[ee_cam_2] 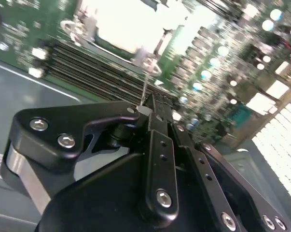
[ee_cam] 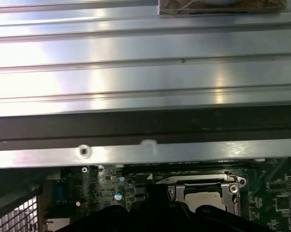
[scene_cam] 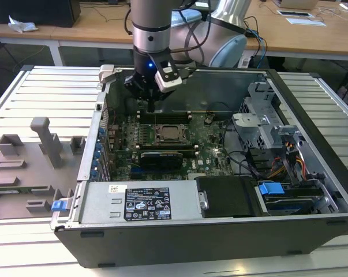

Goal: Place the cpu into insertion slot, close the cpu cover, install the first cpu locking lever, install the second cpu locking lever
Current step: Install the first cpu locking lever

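Note:
The open computer case holds the green motherboard (scene_cam: 205, 141). At its middle is the insertion slot (scene_cam: 186, 134), and the pale grey cpu (scene_cam: 171, 134) lies flat inside. The silver cpu cover (ee_cam: 232, 186) frames the chip and looks folded down over it. My gripper (scene_cam: 153, 108) hangs just behind the socket, over the long black memory slots (scene_cam: 179, 120). In the second wrist view the gripper (ee_cam_2: 147, 107) has its fingers pressed together. A thin silver wire, a cpu locking lever (ee_cam_2: 145, 84), sticks out from between the tips towards the bright socket (ee_cam_2: 131, 24).
A black card (scene_cam: 160, 158) lies in front of the socket. The grey power supply (scene_cam: 139, 202) runs along the case's near wall. A metal drive cage (scene_cam: 266, 124) with cables stands at the exterior view's right. Grey fixtures (scene_cam: 41, 144) stand outside the case on the slatted table.

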You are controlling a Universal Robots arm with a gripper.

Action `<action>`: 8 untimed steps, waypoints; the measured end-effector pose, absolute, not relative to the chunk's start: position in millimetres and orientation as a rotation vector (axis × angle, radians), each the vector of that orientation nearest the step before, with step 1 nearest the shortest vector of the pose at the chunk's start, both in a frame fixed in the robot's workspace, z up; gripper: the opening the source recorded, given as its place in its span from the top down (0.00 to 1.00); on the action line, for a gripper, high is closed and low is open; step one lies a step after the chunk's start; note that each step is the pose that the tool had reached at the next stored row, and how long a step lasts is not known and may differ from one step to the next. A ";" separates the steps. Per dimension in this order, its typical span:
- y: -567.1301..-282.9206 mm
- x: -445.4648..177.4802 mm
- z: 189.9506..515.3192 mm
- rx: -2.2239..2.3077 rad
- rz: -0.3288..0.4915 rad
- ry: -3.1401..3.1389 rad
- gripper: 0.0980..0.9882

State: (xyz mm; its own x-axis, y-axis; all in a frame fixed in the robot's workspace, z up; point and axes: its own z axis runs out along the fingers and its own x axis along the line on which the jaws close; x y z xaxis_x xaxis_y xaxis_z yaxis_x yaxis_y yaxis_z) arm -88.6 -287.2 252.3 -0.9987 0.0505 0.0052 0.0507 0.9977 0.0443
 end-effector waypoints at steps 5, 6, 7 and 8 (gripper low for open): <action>-287.3 -76.4 248.0 -0.079 -0.069 -3.130 0.99; -287.3 -76.4 246.3 -0.078 -0.069 -3.130 0.99; -287.2 -76.4 243.1 -0.072 -0.070 -3.130 0.99; -287.2 -76.4 241.2 -0.066 -0.070 -3.130 0.99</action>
